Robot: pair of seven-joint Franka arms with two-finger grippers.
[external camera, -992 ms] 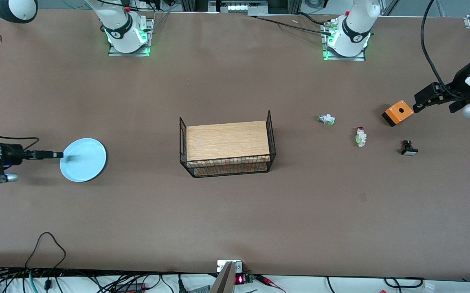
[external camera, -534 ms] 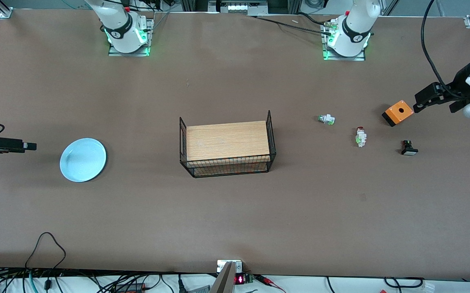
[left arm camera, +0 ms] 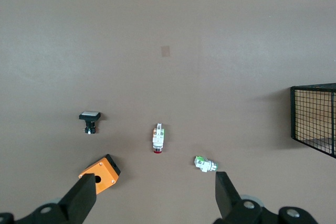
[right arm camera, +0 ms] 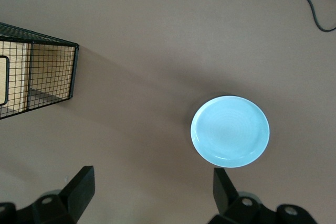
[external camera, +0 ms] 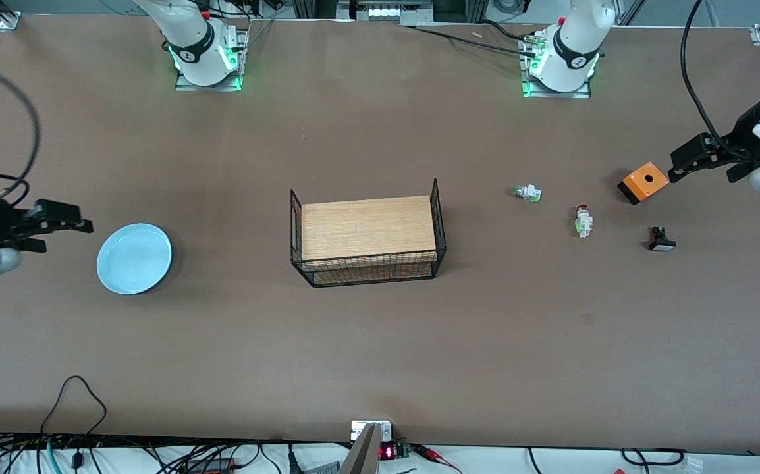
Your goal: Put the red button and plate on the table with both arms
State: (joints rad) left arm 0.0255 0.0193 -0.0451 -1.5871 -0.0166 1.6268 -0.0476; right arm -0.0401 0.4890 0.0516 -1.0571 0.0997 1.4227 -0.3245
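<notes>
— Front view first: where is the plate [external camera: 134, 258] sitting?

— I'm seeing it lying flat on the table [external camera: 367, 355] at about nine o'clock from the wire rack [external camera: 368, 238]. The right gripper [external camera: 76, 224] is hovering just off its rim, fingers spread wide, carrying nothing.

— And the red button [external camera: 583, 221]?

— It's resting at three o'clock from the rack (between the silver-green piece [external camera: 528, 193] and the black button [external camera: 661, 239]). I'm watching the left gripper [external camera: 676, 168] hanging wide open, empty, beside the orange box [external camera: 643, 182].
</notes>
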